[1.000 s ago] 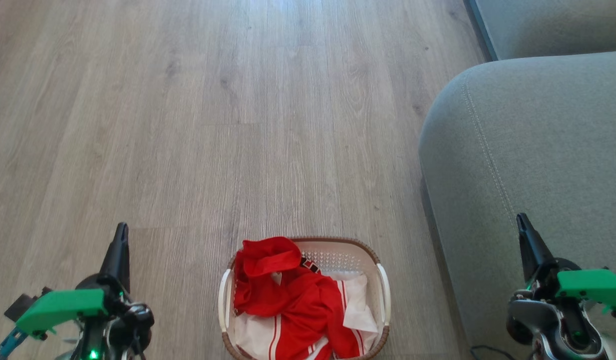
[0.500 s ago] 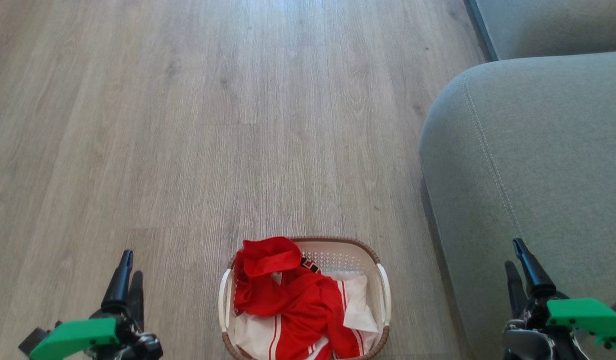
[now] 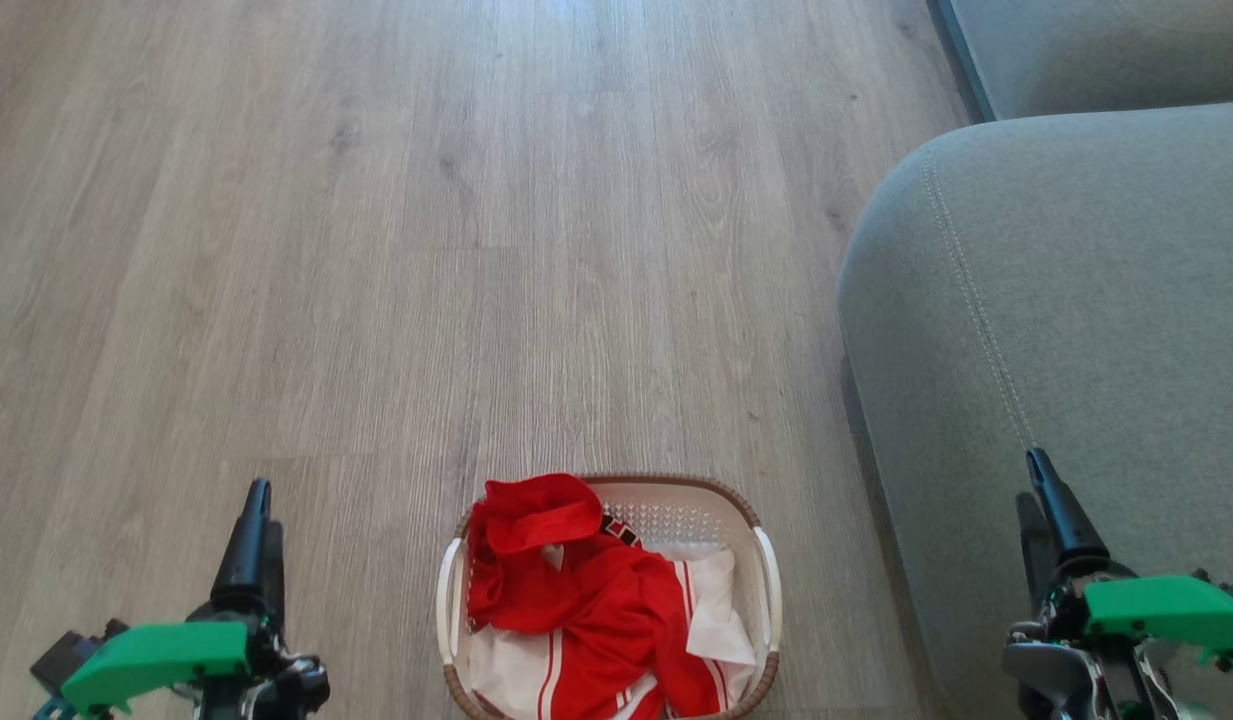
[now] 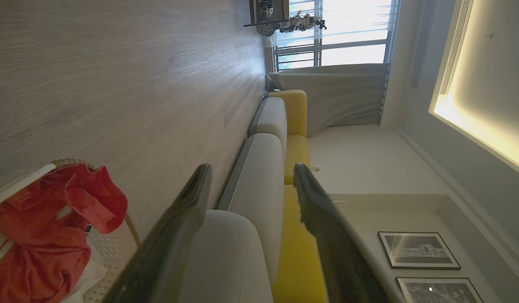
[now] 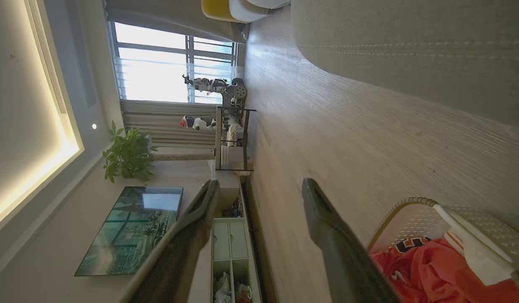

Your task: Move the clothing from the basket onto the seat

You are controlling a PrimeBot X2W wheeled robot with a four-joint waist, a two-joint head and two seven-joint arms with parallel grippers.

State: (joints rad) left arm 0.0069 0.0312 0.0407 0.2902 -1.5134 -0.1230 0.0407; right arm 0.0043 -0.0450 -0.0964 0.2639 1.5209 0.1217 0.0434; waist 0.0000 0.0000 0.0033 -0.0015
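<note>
The white perforated basket [image 3: 718,489] with a brown woven rim stands on the floor at the bottom centre. Red clothing [image 3: 586,585] with white stripes is heaped in it and hangs over its left rim. The grey-green seat [image 3: 1076,300] lies to the right of the basket. My left gripper [image 3: 266,510] hovers left of the basket, open and holding nothing. My right gripper [image 3: 1029,480] hangs over the seat's near edge, open and holding nothing. The left wrist view shows open fingers [image 4: 179,227], the clothing [image 4: 53,235] and the seat [image 4: 225,256]. The right wrist view shows the basket [image 5: 411,201] and clothing [image 5: 432,269].
Bare wooden floor [image 3: 426,250] stretches ahead and to the left. A second sofa cushion [image 3: 1106,50] sits at the top right. Further off in the wrist views are a yellow sofa section [image 4: 297,147], a shelf unit [image 5: 232,139], a television [image 5: 133,227] and a plant [image 5: 126,155].
Both grippers dropped lower in the head view, then rose a little. A second finger now shows on each. The basket and clothing have not moved.
</note>
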